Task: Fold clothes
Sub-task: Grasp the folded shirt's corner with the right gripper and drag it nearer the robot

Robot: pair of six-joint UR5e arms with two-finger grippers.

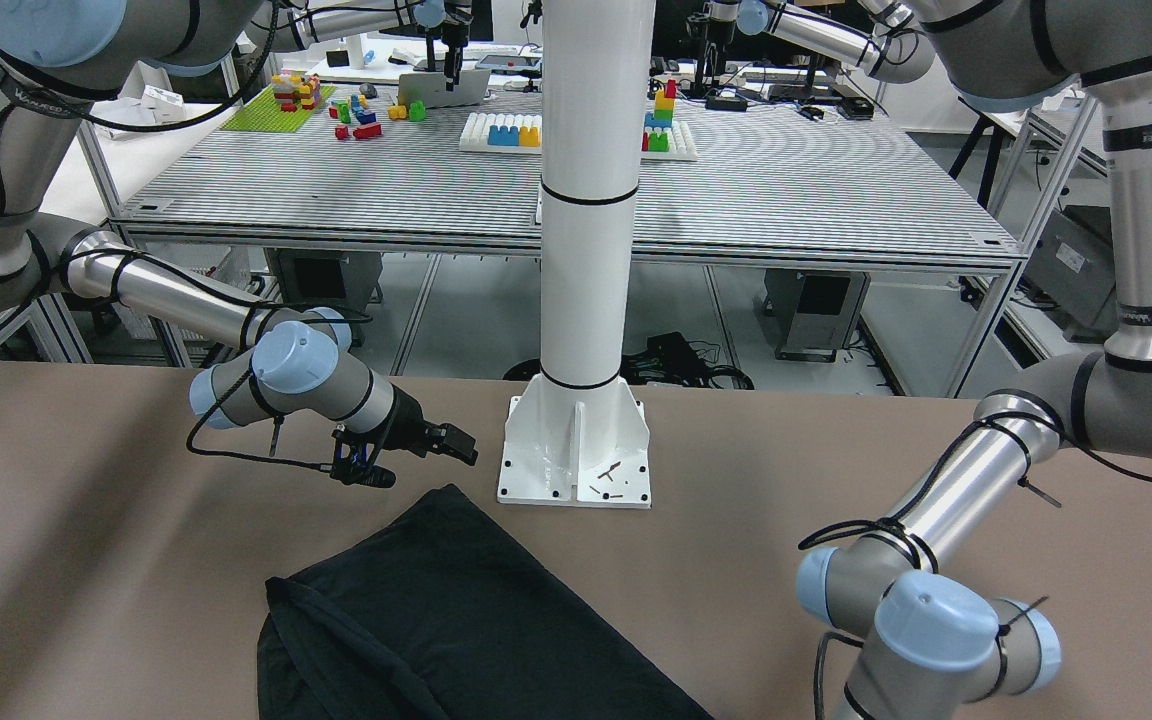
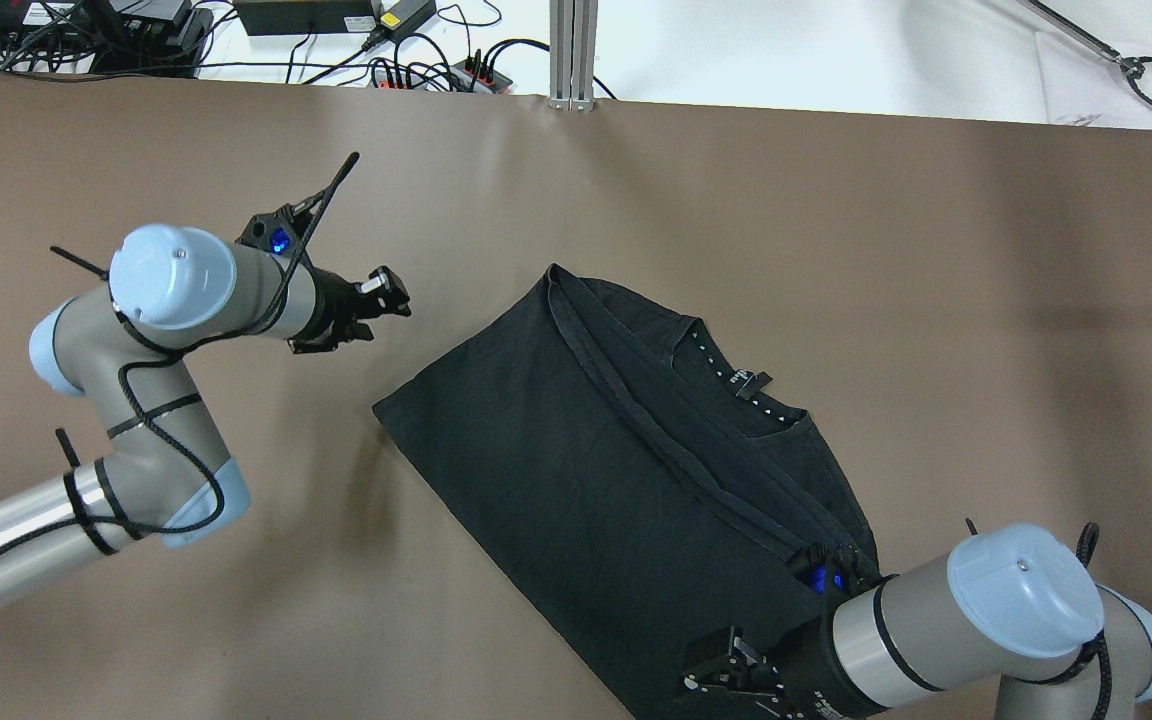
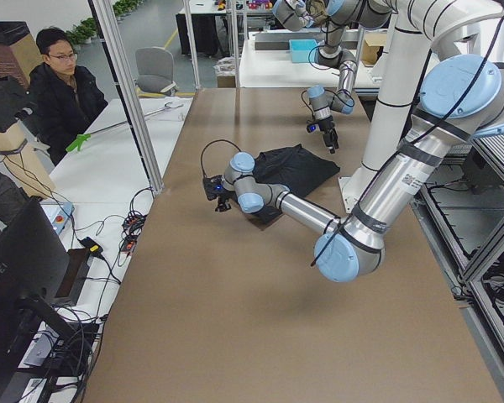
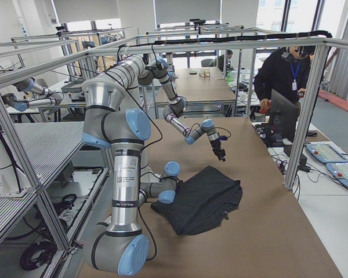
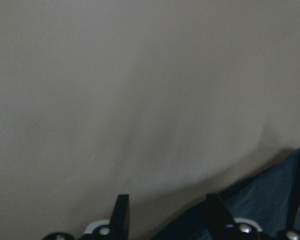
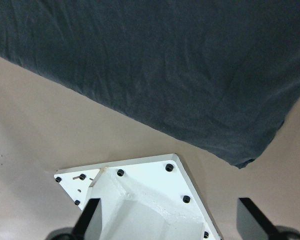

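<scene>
1. Overhead exterior showed the brown counter (image 2: 696, 200) carrying everything, with bare surface all round the garment, which gave room for folding.
2. The clothes (image 2: 586, 480), one black piece, lay flat and askew at mid-counter. They seemed doubled over once, the collar showing beyond the folded hem.
3. The white base plate (image 1: 536, 470) stood just beside one garment corner, not touching it.
4. The right end effector (image 6: 168, 200) hovered near that corner with its fingers spread wide and empty, probably lined up to take the edge.
5. The left end effector (image 5: 166, 197), also parted and holding nothing, hung just off the opposite corner, likely poised to pinch it.
</scene>
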